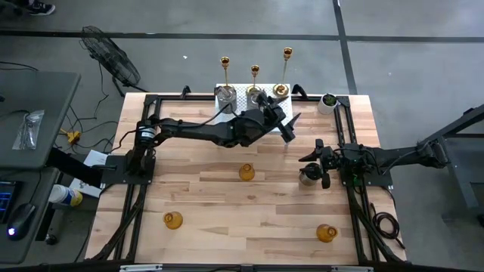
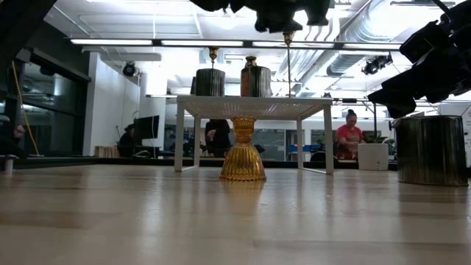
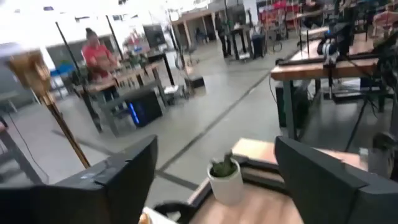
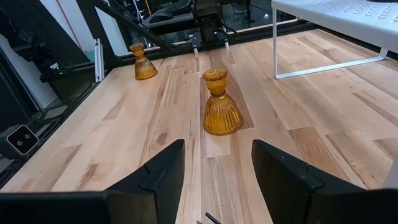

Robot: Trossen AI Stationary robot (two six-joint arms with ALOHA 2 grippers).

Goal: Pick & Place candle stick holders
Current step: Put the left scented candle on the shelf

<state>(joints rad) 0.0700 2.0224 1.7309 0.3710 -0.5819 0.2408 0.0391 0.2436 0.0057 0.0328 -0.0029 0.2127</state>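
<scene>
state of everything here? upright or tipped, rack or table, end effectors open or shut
gold sticks: three, upright, at the rack
silver jars: two, upright on rack
third silver jar: upright on table, beside right end effector
amber holders: three, upright, spread over table
left end effector: open, empty, over rack
right end effector: open, empty

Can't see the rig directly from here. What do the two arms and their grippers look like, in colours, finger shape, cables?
Both arms are matte black with chunky jointed links. The left arm has a silver band near its shoulder and a thin black cable alongside. The left gripper and right gripper each have two broad, flat, dark fingers with angled inner edges. Black cables coil near the right arm base.
</scene>
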